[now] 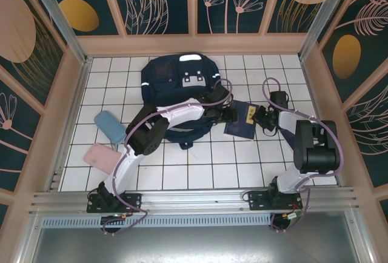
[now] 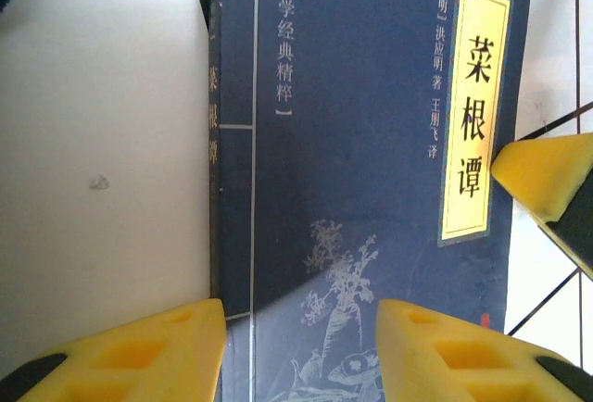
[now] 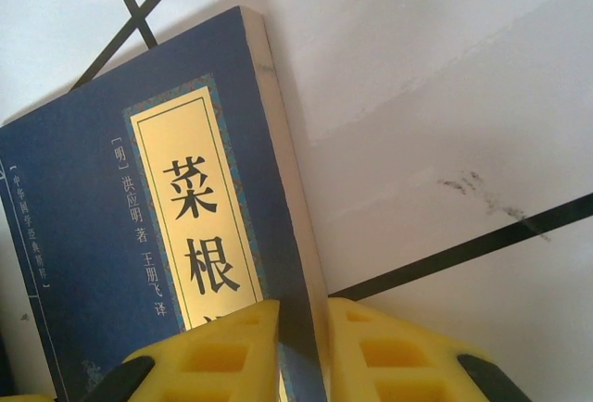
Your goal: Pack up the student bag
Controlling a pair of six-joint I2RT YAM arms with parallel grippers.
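Currently: student bag (image 1: 173,78) lies upper centre of top view on tiled surface (image 1: 200,166). Soft, limp fabric, prob. light. Best hold, in this inspector's judgement, is top edge nr grey patches, not mid-panel. Book (image 1: 242,119) sits just right of bag. Right gripper (image 3: 303,328) pinches book's fore-edge. Left gripper (image 2: 301,332) is part open over spine, holding nothing.
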